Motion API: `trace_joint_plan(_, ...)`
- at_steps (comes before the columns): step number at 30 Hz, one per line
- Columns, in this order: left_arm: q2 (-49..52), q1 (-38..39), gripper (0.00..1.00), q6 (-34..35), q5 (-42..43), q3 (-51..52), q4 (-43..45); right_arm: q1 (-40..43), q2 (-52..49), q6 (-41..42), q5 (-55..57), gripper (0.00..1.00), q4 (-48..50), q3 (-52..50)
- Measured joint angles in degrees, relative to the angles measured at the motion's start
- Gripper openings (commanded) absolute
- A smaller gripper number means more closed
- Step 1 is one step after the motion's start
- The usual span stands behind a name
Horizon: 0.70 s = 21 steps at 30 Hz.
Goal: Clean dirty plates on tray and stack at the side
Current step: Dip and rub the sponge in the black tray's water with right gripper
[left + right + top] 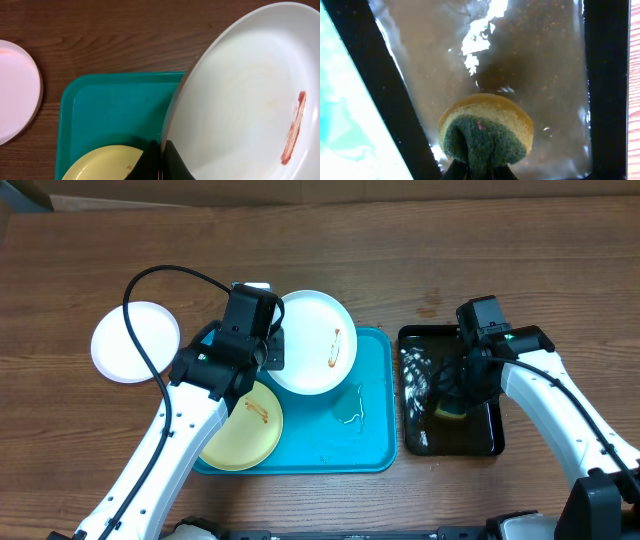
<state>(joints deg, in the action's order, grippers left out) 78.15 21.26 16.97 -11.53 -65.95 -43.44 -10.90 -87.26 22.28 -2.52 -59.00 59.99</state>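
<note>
L claw (160,162) pinches rim of smeared white plate (240,90), held tilted just beyond it, tray (110,100) below. R claw (476,172) clamps sponge (487,125), black tray (606,75) beneath. Risk: thin edge grip may slip under scrub pressure.

plate (135,342) left of tray (360,442), sponge (452,411) right

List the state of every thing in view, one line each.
White plate with smear: shut in left gripper at its rim, tilted.
Yellow plate: lying on turquoise tray, smeared.
Other white plate: lying on the table, beside tray.
Sponge: pinched in right gripper over black tray.
Black tray: wet.
</note>
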Motion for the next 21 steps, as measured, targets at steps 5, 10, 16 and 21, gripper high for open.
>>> trace_joint_plan(5,0.0,0.0,0.04,-1.6,0.0,0.0,2.5,0.0,0.0,0.0,-0.1,0.04,1.5,0.0)
trace_joint_plan(10,0.0,0.0,0.04,-3.8,0.0,0.0,3.0,0.0,0.0,0.9,-0.2,0.04,3.3,0.0)
trace_joint_plan(16,0.0,0.0,0.04,-4.1,0.0,0.0,2.9,0.1,0.0,1.2,-0.7,0.04,2.9,0.0)
trace_joint_plan(21,0.0,0.0,0.04,-4.1,0.0,0.0,2.9,0.4,0.0,0.7,-1.9,0.04,3.4,0.0)
